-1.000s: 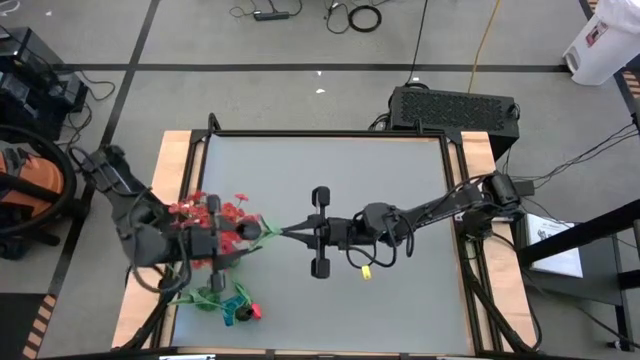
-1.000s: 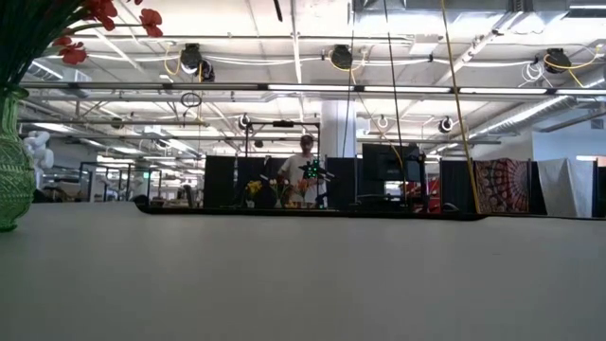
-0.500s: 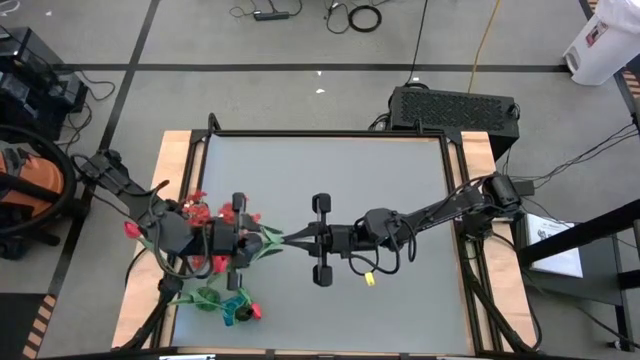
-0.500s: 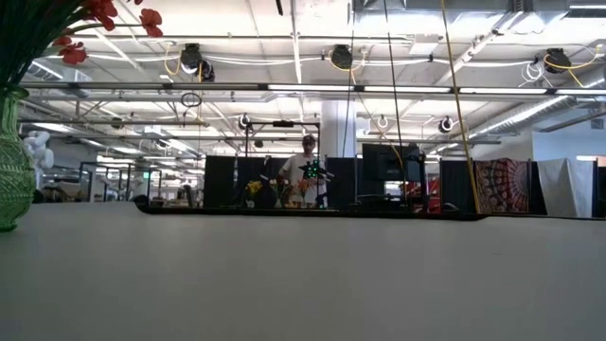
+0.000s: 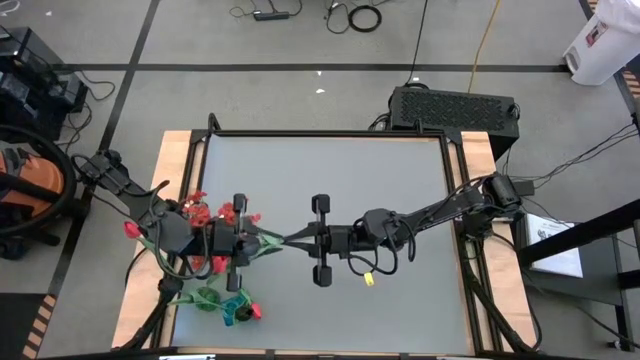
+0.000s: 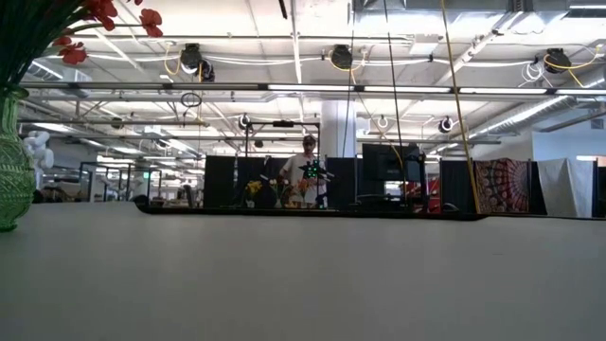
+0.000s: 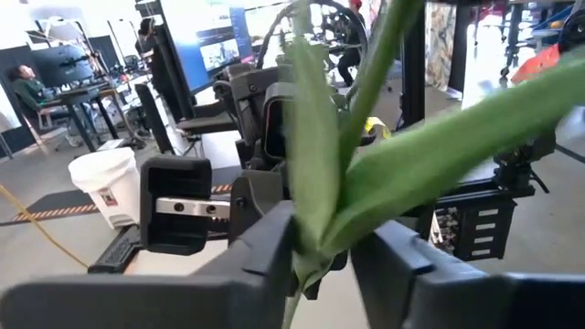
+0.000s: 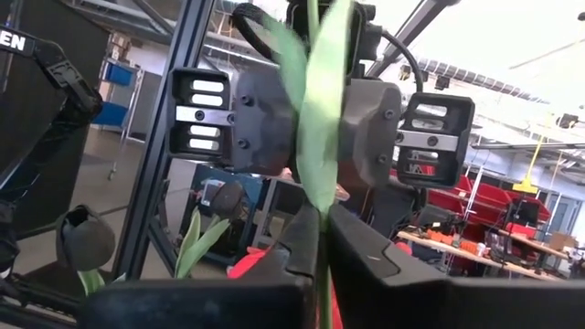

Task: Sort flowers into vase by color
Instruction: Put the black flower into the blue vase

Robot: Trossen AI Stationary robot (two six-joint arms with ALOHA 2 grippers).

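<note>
Both arms meet nose to nose over the table's left-middle, in what looks like a handover of one flower stem. The right gripper has its fingers pinched tight on the thin stem, leaves rising just ahead of them. The left gripper faces it, its fingers narrowed about the leafy base of the same stem; whether they fully clamp it I cannot tell. To do this well, one side should grip firmly before the other lets go, with the stem kept straight between them. Behind the left gripper, near the table's left edge, stands a green ribbed vase holding red blooms. More red flowers cluster around the left arm.
</note>
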